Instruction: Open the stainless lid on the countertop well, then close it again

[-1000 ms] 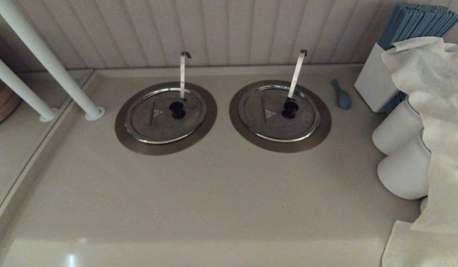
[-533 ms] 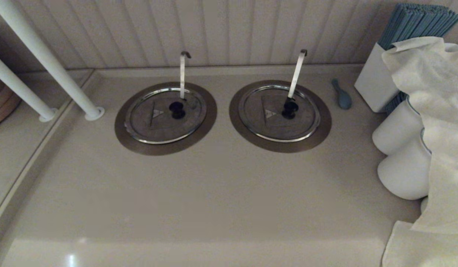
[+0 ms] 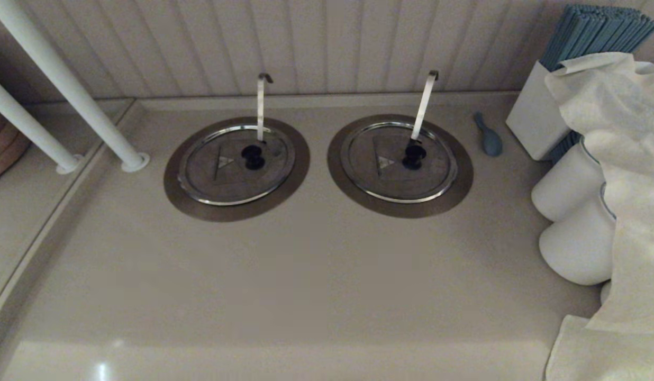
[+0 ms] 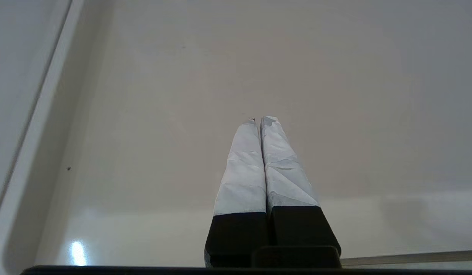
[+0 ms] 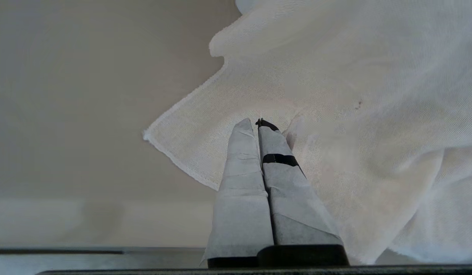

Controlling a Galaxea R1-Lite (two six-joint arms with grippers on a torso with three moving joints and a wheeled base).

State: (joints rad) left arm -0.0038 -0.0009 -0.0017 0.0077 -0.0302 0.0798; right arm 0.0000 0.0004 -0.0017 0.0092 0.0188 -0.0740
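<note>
The stainless lid (image 3: 217,179) lies flat and closed in the left countertop well, inside its brushed-steel collar ring (image 3: 180,200). It has a black knob (image 3: 252,156) and a small triangle mark, and a thin grey hooked rod (image 3: 261,106) stands up behind the knob. Neither arm shows in the head view. In the left wrist view my left gripper (image 4: 261,119) is shut on nothing above bare beige counter. My right gripper (image 5: 257,121) is shut on nothing over a white cloth (image 5: 335,114).
A twin lid (image 3: 398,164) with a broader pale strip handle (image 3: 424,106) sits to the right. Beyond it are a blue spoon (image 3: 488,136), a white holder of blue sticks (image 3: 538,114) and white jars (image 3: 570,211) under the cloth. White posts (image 3: 67,84) stand at far left.
</note>
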